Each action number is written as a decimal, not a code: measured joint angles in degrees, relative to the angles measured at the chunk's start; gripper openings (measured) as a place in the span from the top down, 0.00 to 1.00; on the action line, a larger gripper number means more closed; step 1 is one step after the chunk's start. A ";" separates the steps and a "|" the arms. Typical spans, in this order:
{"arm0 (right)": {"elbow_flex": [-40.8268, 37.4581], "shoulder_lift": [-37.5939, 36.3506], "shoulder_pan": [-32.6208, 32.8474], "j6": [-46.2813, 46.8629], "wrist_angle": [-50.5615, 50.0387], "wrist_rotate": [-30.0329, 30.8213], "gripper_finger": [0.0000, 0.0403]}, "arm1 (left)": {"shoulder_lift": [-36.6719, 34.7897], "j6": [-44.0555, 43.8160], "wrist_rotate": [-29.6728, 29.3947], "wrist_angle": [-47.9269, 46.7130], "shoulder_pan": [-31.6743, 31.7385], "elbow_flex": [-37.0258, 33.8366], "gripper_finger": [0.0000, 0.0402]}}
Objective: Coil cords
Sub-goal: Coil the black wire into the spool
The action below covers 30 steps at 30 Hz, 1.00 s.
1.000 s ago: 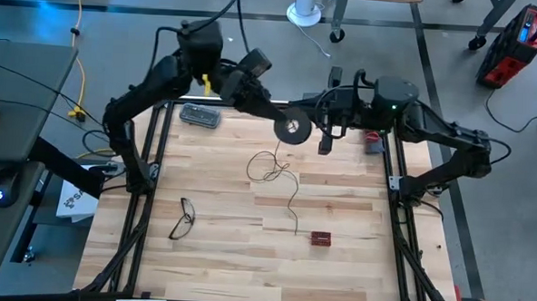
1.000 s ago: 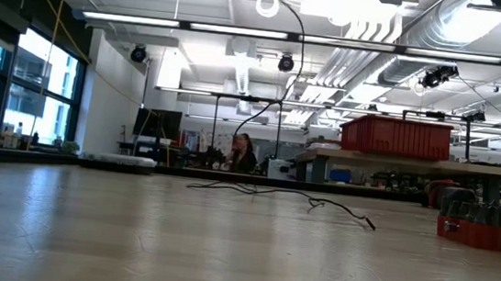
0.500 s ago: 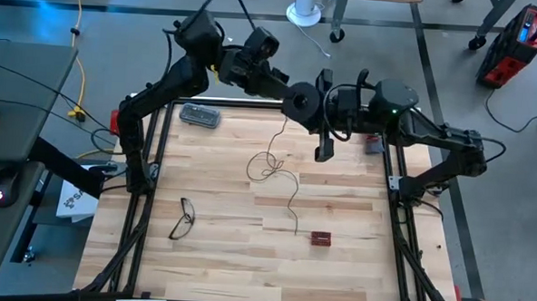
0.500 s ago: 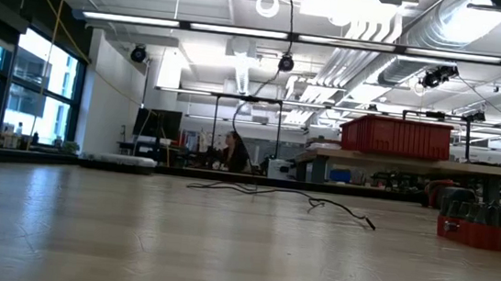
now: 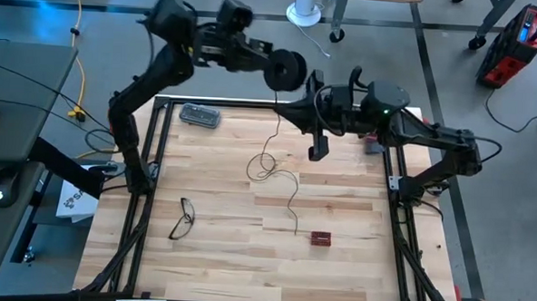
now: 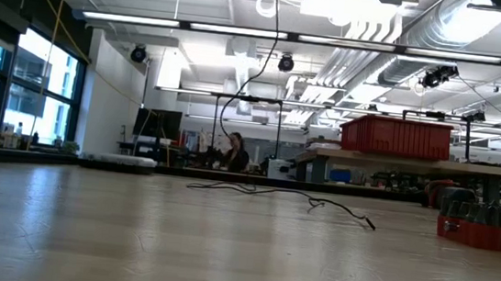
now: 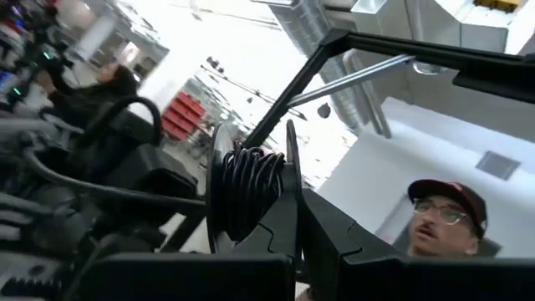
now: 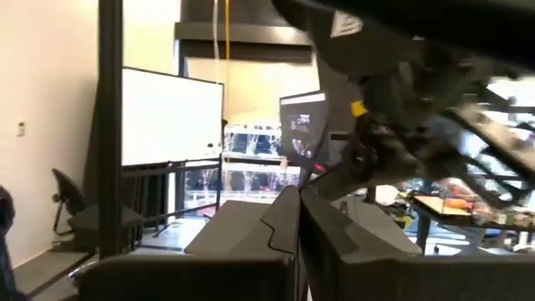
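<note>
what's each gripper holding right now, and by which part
The left gripper, raised past the table's far edge, is shut on the reel, fingers pinching the rim of one flange. The right gripper is shut; no grip on the wire shows.

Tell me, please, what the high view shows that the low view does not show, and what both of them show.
Only the high view shows the small round black reel held by the shut left gripper, the shut right gripper, and the black-framed eyeglasses. Only the low view shows the room behind with a big red bin. Both show the thin dark wire rising from the wooden table and the small red block.
</note>
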 joint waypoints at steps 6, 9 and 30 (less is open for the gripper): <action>-0.15 -0.87 0.02 -0.07 -4.13 -0.57 1.00 | -5.20 9.63 -2.77 -11.91 4.76 0.08 1.00; -0.23 -1.01 0.04 -0.13 -5.59 -0.65 1.00 | -7.96 15.99 -4.51 -18.83 6.89 0.22 1.00; -0.10 3.08 -1.14 -6.30 -6.78 11.88 0.57 | -16.20 31.65 -18.09 -33.17 4.59 0.15 1.00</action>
